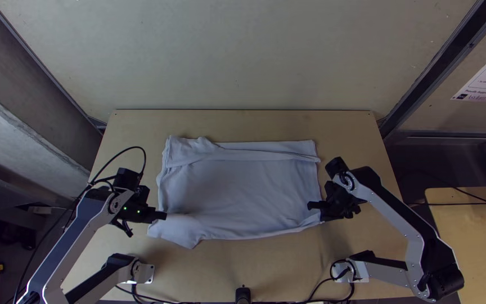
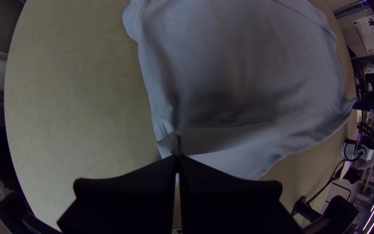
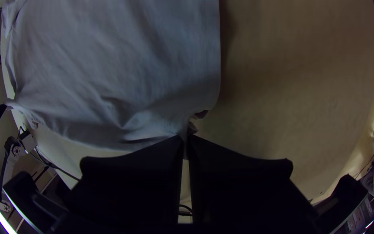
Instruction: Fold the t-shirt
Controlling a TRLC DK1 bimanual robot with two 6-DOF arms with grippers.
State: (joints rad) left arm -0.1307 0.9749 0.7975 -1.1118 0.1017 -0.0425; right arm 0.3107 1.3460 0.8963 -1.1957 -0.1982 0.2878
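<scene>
A pale grey-blue t-shirt point(image 1: 237, 191) lies across the middle of the table, with a strip folded over along its far edge. At its left side near the front, my left gripper point(image 1: 163, 215) is shut on the cloth; in the left wrist view a raised ridge of fabric runs from the left gripper point(image 2: 177, 157). Opposite, my right gripper point(image 1: 311, 206) pinches the near right corner of the shirt. The right wrist view has the right gripper point(image 3: 185, 138) closed with gathered cloth between its fingertips, and the shirt point(image 3: 109, 65) spreading away from it.
The light wooden table point(image 1: 243, 125) has bare strips around the shirt. Black cables point(image 1: 316, 295) run along its near edge, by a dark post point(image 1: 243, 294). A wall stands behind the table, and another wooden table point(image 1: 473, 236) is at the right.
</scene>
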